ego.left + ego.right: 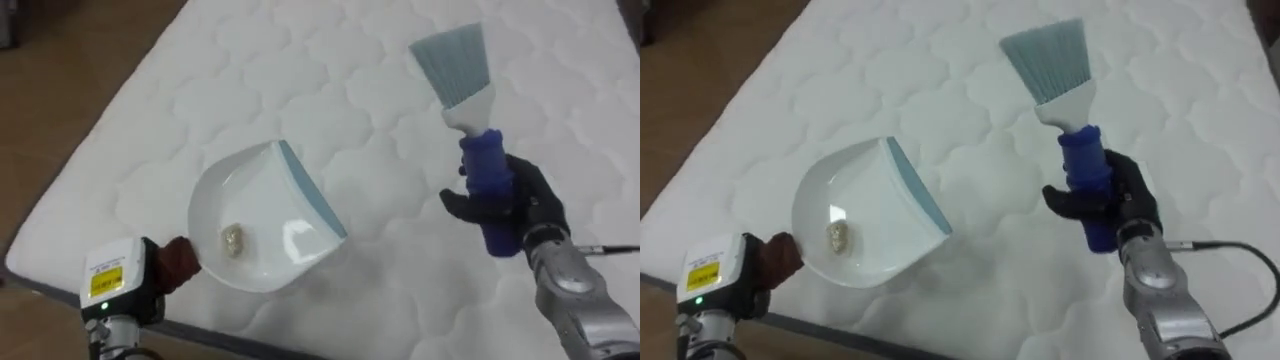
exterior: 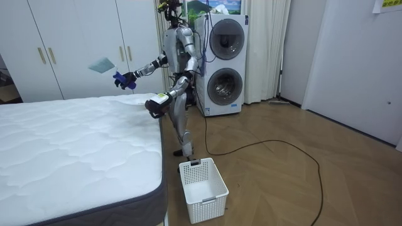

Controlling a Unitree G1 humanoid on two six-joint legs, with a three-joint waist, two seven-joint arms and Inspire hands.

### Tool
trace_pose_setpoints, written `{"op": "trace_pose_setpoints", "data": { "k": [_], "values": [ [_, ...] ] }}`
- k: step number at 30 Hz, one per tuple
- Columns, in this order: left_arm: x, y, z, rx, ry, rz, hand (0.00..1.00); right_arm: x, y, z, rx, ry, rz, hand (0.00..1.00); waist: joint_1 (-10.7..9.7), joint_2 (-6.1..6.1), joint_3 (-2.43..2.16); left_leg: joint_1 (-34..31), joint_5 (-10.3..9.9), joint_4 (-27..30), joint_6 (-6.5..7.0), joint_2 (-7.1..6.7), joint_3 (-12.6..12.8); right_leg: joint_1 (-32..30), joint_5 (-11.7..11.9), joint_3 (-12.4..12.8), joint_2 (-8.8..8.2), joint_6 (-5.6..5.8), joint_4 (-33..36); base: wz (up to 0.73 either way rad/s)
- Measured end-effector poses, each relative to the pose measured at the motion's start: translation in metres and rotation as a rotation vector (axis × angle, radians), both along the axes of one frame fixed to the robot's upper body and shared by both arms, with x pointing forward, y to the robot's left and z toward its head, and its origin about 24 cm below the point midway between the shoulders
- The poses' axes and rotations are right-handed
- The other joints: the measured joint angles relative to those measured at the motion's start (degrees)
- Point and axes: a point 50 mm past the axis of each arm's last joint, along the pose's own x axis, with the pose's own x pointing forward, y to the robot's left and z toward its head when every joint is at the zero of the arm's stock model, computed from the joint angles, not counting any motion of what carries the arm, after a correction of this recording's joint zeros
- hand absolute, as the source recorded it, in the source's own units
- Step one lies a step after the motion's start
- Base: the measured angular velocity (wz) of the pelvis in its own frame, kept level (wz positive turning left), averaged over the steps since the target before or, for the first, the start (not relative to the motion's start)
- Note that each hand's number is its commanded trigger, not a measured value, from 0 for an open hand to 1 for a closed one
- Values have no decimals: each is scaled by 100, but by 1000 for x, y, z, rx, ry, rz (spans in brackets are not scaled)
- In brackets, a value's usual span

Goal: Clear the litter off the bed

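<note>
Dustpan (image 1: 262,220) and brush (image 1: 472,118) are both off the bed (image 1: 300,80), one in each robot hand. The left robot hand (image 1: 178,262) is closed on the back end of the white dustpan and holds it over the bed's near edge. The pan's blue-lipped mouth points toward the middle of the mattress and is tilted up. A small pale crumb of rubbish (image 1: 234,240) lies inside the pan, near its rear wall.

The right robot hand (image 1: 510,205) has its dark fingers wrapped round the brush's blue handle. The brush is nearly upright, its grey-blue bristles at the top and leaning a little toward the dustpan. It hangs clear of the quilted white mattress, well apart from the pan.

In the room view the robot stands on the wooden floor (image 2: 282,169) at the bed's far corner, facing over the mattress. Its right arm is stretched out with the brush raised, and the dustpan is low beside the bed's edge. Behind it are two stacked washing machines (image 2: 225,63). A white laundry basket (image 2: 202,188) sits on the floor beside the bed's near corner.
</note>
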Motion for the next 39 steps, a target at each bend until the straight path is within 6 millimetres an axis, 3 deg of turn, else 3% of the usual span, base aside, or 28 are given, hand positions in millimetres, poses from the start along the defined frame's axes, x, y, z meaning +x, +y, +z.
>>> {"op": "trace_pose_setpoints", "data": {
  "k": [2,3,4,9,14,17,18,19,20,21,22,23,24,25,27,29,30,31,34,39],
  "values": [
    [-4,0,-2,-5,11,4,100,-6,-1,-5,14,17,-9,0,-4,41,-8,4,17,37,8,13,61,107,-131,-336,-88,61,37,67],
    [-5,-1,-3,-13,10,6,100,-7,-1,-5,19,20,-12,0,-3,56,-11,5,48,33,25,73,311,164,-188,-521,-145,65,89,72],
    [-5,-1,-3,-19,8,7,100,-7,-1,-6,23,19,-12,0,0,55,-13,19,72,18,46,85,453,196,-225,-564,-180,91,167,63],
    [-9,1,-3,-61,-2,30,100,-3,5,1,21,-14,14,0,132,48,-24,29,103,-65,57,-39,406,302,-247,-771,-243,121,213,34],
    [-7,3,-1,-74,-23,31,100,-1,3,8,-25,-51,-17,0,133,45,-25,65,119,-97,137,-181,372,483,-319,-800,-278,239,229,56],
    [-6,1,0,-86,-33,16,100,-4,1,7,-25,-59,-55,0,133,40,-26,181,134,-147,166,-315,-77,557,-338,-428,-308,252,558,77],
    [-6,1,0,-89,-34,12,100,-4,1,6,-26,-58,-56,0,126,37,-23,236,135,-140,169,-357,-299,505,-359,-128,-300,249,782,81],
    [-5,1,2,-91,-40,9,100,-5,1,6,-29,-57,-55,0,86,24,-30,255,135,-127,169,-398,-580,409,-512,389,-174,156,790,79],
    [-3,1,3,-92,-45,11,100,-5,1,7,-33,-61,-52,0,85,25,-25,243,144,-131,155,-400,-688,314,-592,697,-48,76,676,80],
    [-2,1,5,-99,-50,13,100,-4,1,9,-40,-70,-51,0,73,40,-15,223,183,-150,117,-397,-872,98,-591,1213,147,-10,384,70],
    [0,1,6,-107,-58,13,100,-4,0,13,-51,-89,-57,0,71,58,-11,157,224,-136,90,-432,-1000,-57,-239,1511,270,9,69,70],
    [1,0,7,-112,-60,14,100,-4,-1,16,-59,-99,-63,0,49,84,-21,105,253,-122,82,-460,-1076,-39,-59,1544,310,-73,-16,74],
    [3,0,8,-117,-59,7,100,-5,-3,18,-77,-111,-77,0,-13,125,-24,6,336,-150,62,-537,-1291,75,64,1313,306,-123,-116,90],
    [4,-1,10,-121,-56,-2,100,-10,-7,16,-92,-102,-94,0,-68,109,-15,5,425,-243,89,-572,-1271,151,59,1051,246,-114,-153,91],
    [8,-3,13,-128,-61,-14,100,-18,-12,12,-96,-85,-113,0,-57,62,1,23,500,-293,120,-602,-1282,244,9,847,191,-45,-194,65],
    [7,-2,16,-132,-61,-15,100,-23,-11,9,-92,-69,-97,0,32,-12,-14,48,524,-340,107,-677,-1445,284,-23,744,160,27,-190,45],
    [7,-1,19,-133,-64,-19,100,-26,-10,10,-88,-72,-83,0,16,-79,-24,69,573,-349,134,-772,-1638,302,-13,767,196,68,-195,60],
    [6,-1,20,-132,-67,-19,100,-28,-10,11,-84,-76,-79,0,21,-141,-24,74,598,-331,159,-844,-1774,327,-6,884,228,40,-189,65],
    [2,3,18,-133,-58,-1,100,-27,-8,13,-82,-87,-63,0,164,-226,-31,80,590,-281,193,-976,-2004,303,-79,1233,269,16,-146,42],
    [1,9,20,-130,-68,31,100,-24,-5,19,-85,-118,-44,0,344,-243,-7,-22,659,-240,156,-1110,-2474,290,-68,1198,338,-19,-95,35]
  ]
}}
